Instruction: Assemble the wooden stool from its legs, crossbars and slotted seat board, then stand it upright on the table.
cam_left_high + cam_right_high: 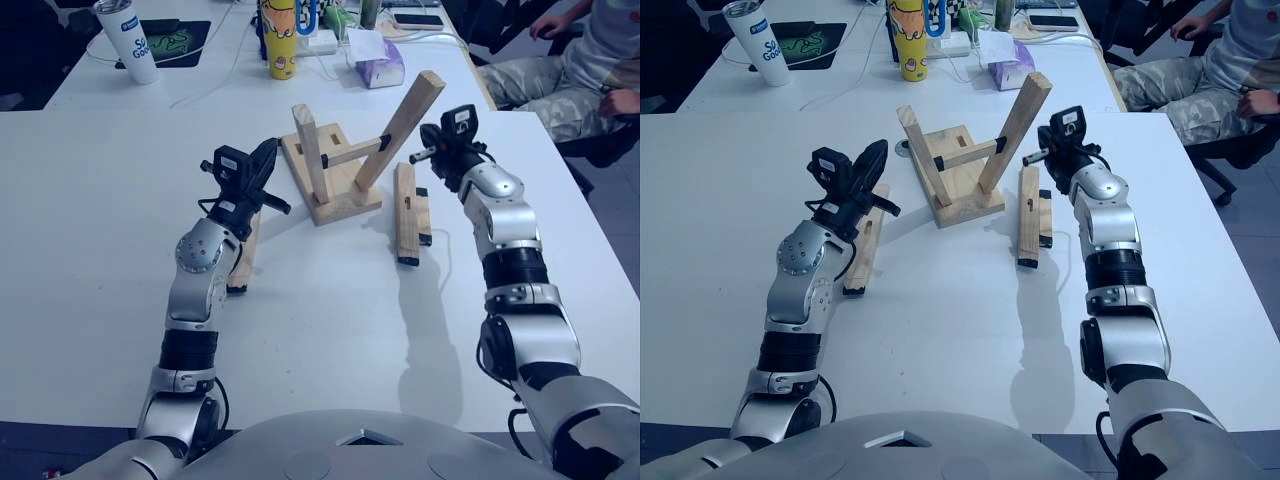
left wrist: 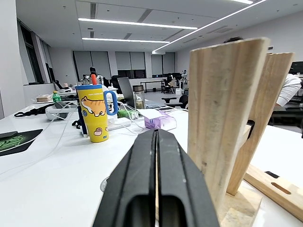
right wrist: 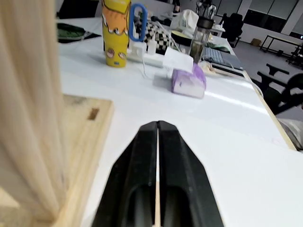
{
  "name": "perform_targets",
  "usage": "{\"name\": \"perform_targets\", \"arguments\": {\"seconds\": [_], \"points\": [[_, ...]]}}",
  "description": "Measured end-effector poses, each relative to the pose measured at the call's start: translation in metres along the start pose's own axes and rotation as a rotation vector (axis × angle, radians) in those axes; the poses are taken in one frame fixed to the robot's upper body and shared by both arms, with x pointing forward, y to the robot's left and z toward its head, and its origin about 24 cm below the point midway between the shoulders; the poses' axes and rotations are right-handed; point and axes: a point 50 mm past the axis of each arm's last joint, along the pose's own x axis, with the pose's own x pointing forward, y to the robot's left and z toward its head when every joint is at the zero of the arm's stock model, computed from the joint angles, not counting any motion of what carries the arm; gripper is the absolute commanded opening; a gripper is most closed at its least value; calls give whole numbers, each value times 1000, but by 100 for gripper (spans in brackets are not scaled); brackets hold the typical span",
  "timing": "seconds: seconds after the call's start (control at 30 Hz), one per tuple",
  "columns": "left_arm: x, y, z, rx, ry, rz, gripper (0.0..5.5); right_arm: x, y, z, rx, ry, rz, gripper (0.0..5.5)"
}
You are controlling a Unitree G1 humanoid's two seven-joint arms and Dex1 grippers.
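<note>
white table [image 1: 100, 250] | seat board [image 1: 338, 207] flat at centre, two legs [image 1: 311, 150] and one crossbar [image 1: 355, 153] slotted in | loose pieces [image 1: 405, 220] just beside it, spare leg [image 1: 860, 265] by left arm | left gripper [image 2: 156, 135], right gripper [image 3: 157, 126] pinched closed, empty | judged about half built, stool not yet stood up

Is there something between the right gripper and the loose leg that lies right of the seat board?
Nothing visible. The right gripper, shut, is by the far end of the loose leg, with no object between. The tilted leg standing in the seat board is close beside, not between.
</note>
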Motion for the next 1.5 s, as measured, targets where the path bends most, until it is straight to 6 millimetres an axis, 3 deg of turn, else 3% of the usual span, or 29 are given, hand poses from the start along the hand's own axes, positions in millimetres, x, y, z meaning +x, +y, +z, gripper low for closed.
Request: {"name": "perform_targets", "arguments": {"seconds": [0.23,0.43,0.53,0.63,0.7,0.8,0.93,1.13,1.27,1.33,1.5], "points": [[0,4,-2,5,11,17,0,-3,10,2,3,-82,272,2],[-4,18,-11,44,71,98,0,-16,38,-4,-14,-114,412,2],[-7,25,-15,70,116,136,0,-18,43,-9,-27,-81,298,2],[-9,28,-18,90,146,160,0,-23,33,-12,1,-47,82,2],[-12,31,-21,99,176,181,0,-32,29,-17,52,-15,-61,2],[-17,37,-27,111,234,241,0,-47,38,-29,132,50,-220,2],[-20,46,-30,125,297,363,0,-50,50,-25,178,55,-316,2],[-19,52,-30,127,348,454,0,-48,35,-22,183,68,-421,2],[-4,31,-24,76,333,385,0,-39,51,-17,184,62,-296,2],[11,-11,-14,6,309,187,0,-32,89,-2,180,22,-50,2],[9,-18,-8,-3,356,178,0,-39,99,-1,148,60,-11,2]]}}
